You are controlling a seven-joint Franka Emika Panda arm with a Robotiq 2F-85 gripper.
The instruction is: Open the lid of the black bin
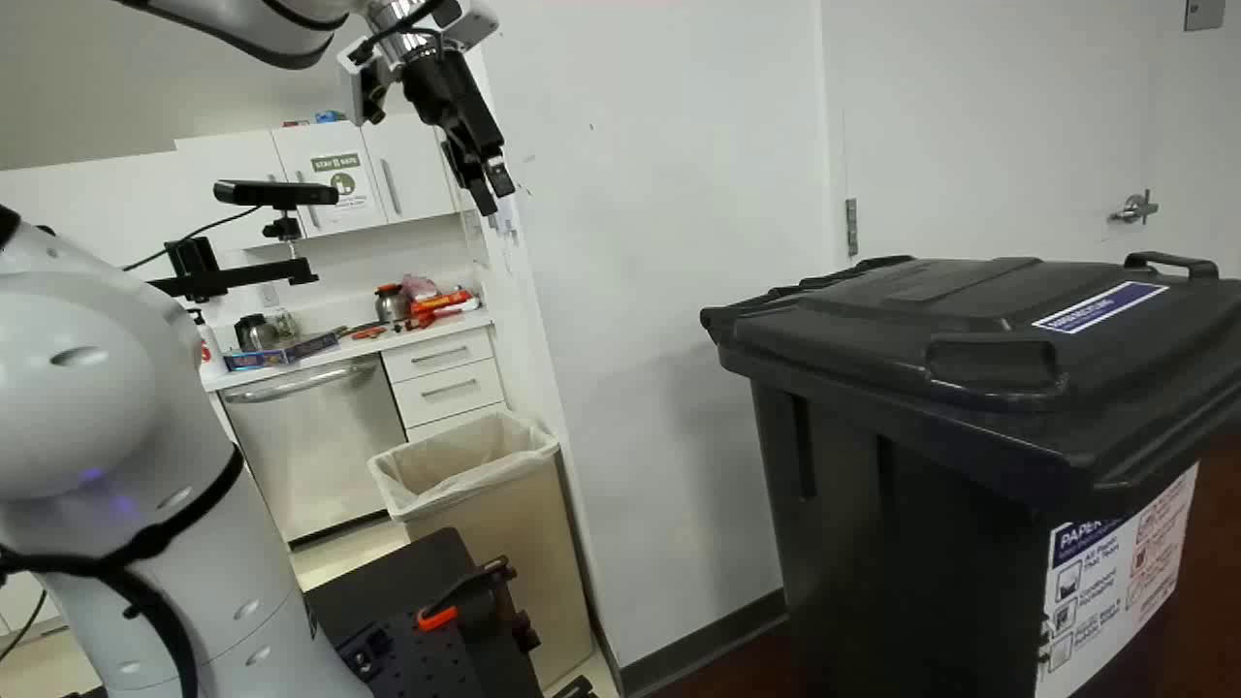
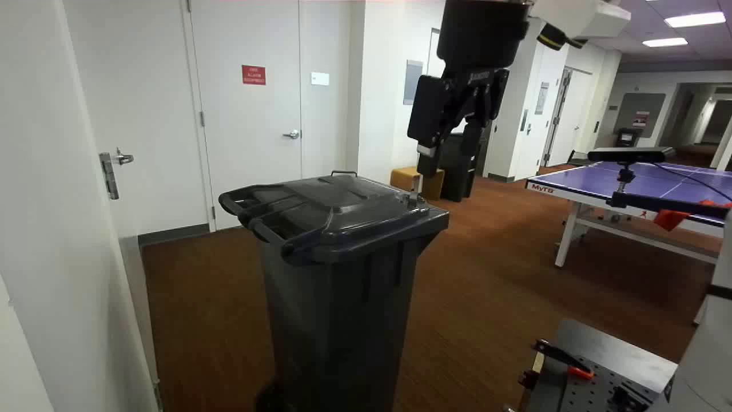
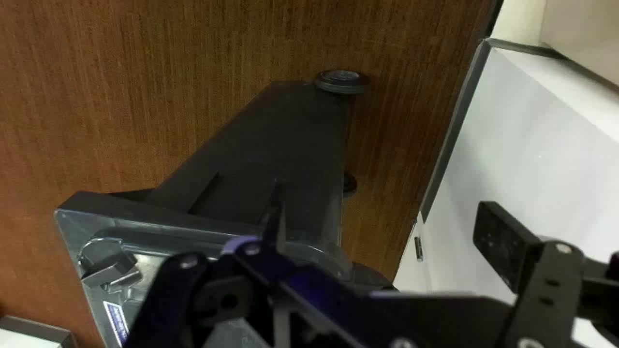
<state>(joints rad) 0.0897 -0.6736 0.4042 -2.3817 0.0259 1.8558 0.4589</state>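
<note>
The lid [image 1: 931,308] lies closed on the black bin [image 1: 902,543], at the right of the frame in an exterior view; the hand [image 2: 450,153] hangs apart from it, near the top right of centre in an exterior view, fingers [image 3: 504,245] spread wide around nothing. The moulded plastic looks stiff (hardly fragile, though its sheen hints at slipping), probably heaviest at first lift, easier as it swings up. The raised side handle [image 1: 994,355] seems the surest hold; a pinch on the flat top would likely skid
</note>
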